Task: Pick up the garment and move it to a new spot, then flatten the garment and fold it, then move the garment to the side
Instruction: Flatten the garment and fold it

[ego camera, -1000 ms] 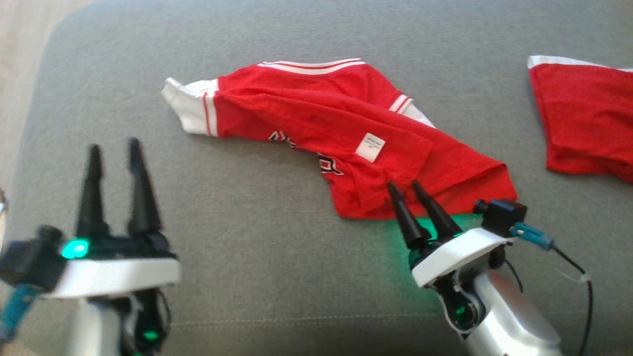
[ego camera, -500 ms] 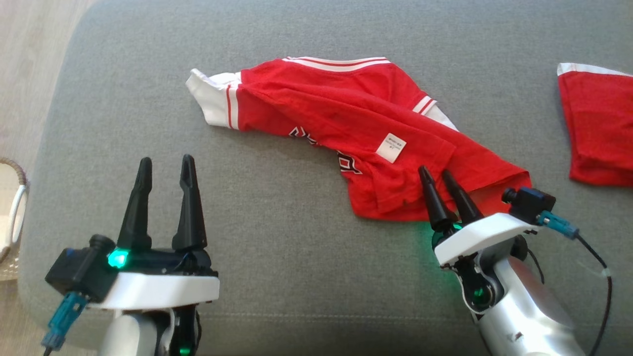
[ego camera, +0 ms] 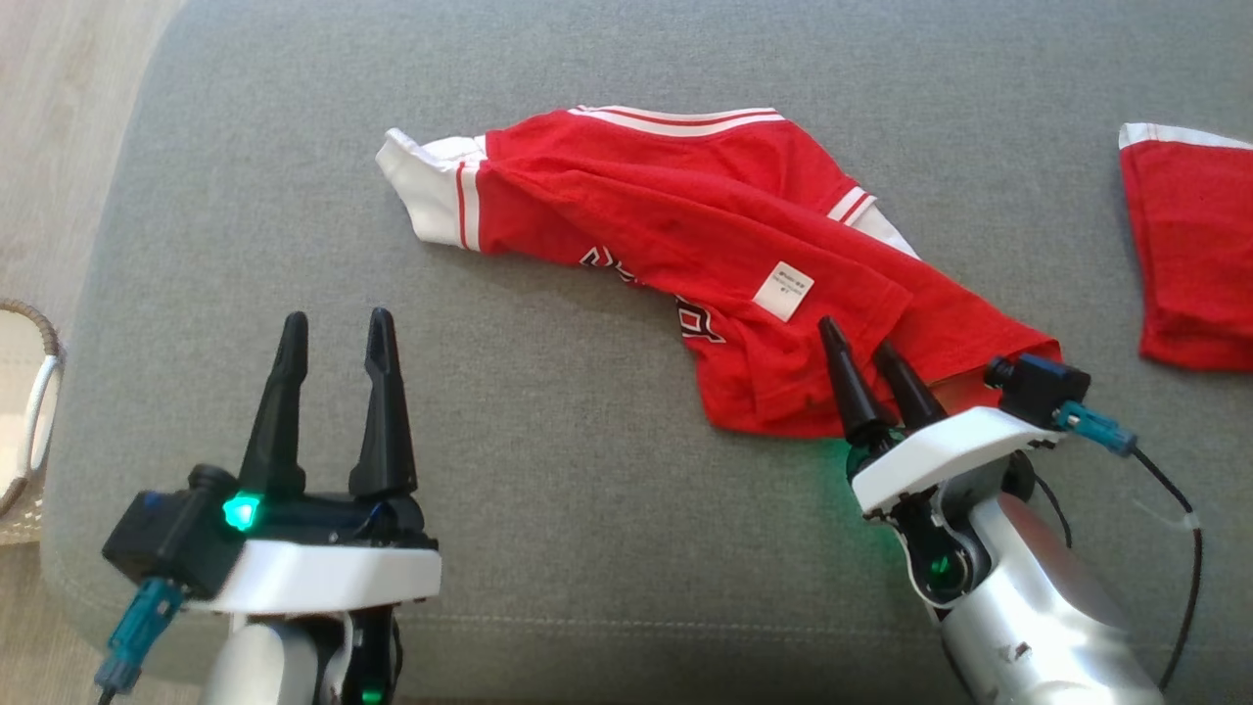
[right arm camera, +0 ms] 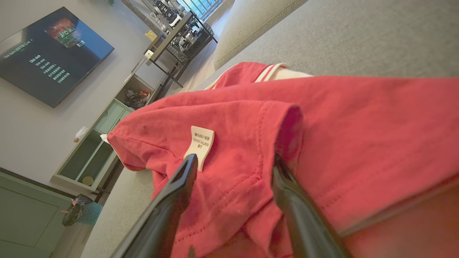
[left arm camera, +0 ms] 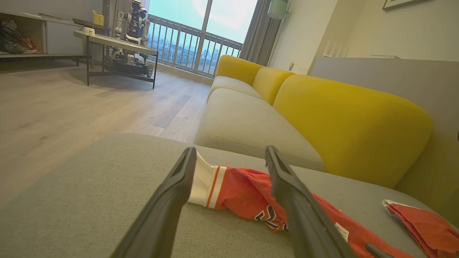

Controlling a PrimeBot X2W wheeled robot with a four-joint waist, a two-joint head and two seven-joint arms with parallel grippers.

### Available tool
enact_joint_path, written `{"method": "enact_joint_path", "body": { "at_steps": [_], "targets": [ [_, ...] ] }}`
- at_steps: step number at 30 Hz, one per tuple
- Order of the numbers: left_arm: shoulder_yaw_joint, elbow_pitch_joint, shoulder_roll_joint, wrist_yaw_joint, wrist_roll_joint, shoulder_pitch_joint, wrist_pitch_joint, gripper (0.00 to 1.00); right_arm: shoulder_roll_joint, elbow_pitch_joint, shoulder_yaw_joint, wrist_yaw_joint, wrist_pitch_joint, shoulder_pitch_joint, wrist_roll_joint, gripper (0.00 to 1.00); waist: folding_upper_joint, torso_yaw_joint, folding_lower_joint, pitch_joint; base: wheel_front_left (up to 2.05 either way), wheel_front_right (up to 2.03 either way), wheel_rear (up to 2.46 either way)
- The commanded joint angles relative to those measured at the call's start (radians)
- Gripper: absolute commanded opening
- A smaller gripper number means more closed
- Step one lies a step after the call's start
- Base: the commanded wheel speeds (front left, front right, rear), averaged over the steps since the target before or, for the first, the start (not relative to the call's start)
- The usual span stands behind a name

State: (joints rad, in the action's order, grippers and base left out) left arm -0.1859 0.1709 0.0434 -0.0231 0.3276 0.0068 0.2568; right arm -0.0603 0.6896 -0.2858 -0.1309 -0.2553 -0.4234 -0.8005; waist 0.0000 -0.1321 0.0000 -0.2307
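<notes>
Standing spread apart, the right jaws straddle a fold at the near hem of the crumpled red garment (ego camera: 685, 225), near its white label (ego camera: 784, 290), clamping nothing. The left jaws, likewise released, hover empty, well apart from it. The garment lies across the grey cushion (ego camera: 587, 548); another red piece (ego camera: 1189, 255) lies apart at the right.

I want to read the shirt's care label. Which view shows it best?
The right wrist view: the label is close and large, its print visible. The head view shows it as a small white square on the shirt. In the left wrist view it is a tiny pale patch.
</notes>
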Motion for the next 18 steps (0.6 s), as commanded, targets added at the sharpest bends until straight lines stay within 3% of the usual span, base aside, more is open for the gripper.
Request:
{"method": "enact_joint_path", "body": {
  "at_steps": [1,8,11,14,16,18],
  "targets": [
    [0.025,0.029,0.007,0.003,-0.007,-0.029,0.005,1.00,0.010,-0.011,-0.033,0.000,-0.006,-0.021,-0.012,1.00,0.0000,0.001,0.0000,0.000,0.00,0.00,0.00],
    [0.012,0.021,0.007,0.008,-0.033,-0.034,0.005,1.00,0.010,0.033,-0.074,0.000,-0.006,-0.039,-0.068,1.00,0.0000,-0.003,0.0000,-0.003,0.00,0.00,0.00],
    [0.005,0.022,0.007,0.008,-0.040,-0.038,0.005,1.00,0.010,0.055,-0.075,0.000,-0.006,-0.044,-0.084,0.95,0.0000,-0.008,0.0000,-0.003,0.00,0.00,0.00],
    [0.001,0.022,0.007,0.007,-0.045,-0.037,0.005,1.00,0.010,0.066,-0.101,0.000,-0.006,-0.044,-0.109,0.78,0.0000,-0.010,0.0000,0.001,0.00,0.00,0.00],
    [-0.001,0.019,0.007,0.006,-0.048,-0.034,0.005,1.00,0.010,0.070,-0.126,0.000,-0.006,-0.038,-0.141,0.50,0.0000,-0.011,0.0000,0.005,0.00,0.00,0.00],
    [-0.003,0.019,0.007,0.004,-0.050,-0.030,0.005,1.00,0.010,0.077,-0.155,0.000,-0.006,-0.034,-0.164,0.44,0.0000,-0.009,0.0000,0.010,0.00,0.00,0.00]
  ]
}}
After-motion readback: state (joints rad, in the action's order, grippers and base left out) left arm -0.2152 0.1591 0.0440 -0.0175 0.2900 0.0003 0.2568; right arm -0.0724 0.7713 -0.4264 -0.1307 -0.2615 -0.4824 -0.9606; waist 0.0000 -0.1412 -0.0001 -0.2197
